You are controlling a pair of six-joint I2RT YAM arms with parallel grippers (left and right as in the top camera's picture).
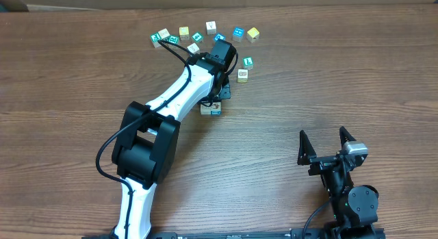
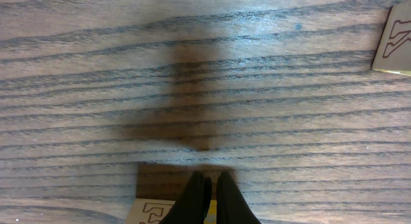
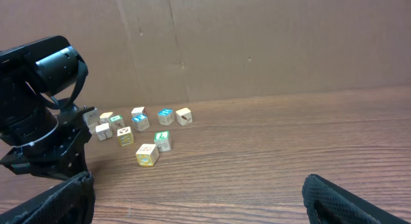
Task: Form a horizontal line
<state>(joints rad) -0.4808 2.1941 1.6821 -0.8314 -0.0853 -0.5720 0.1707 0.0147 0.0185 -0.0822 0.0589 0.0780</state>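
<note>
The left fingers (image 2: 210, 193), drawn nearly together, press on two side-by-side letter blocks (image 1: 211, 109) at their tips. It looks like the line's first pieces being set, so next they must lift clear and fetch another. The remaining letter blocks (image 1: 211, 26) curve behind those fingers, two crowding the wrist, while the right fingers (image 1: 321, 137) gape wide, well apart above the surface (image 1: 356, 68).
</note>
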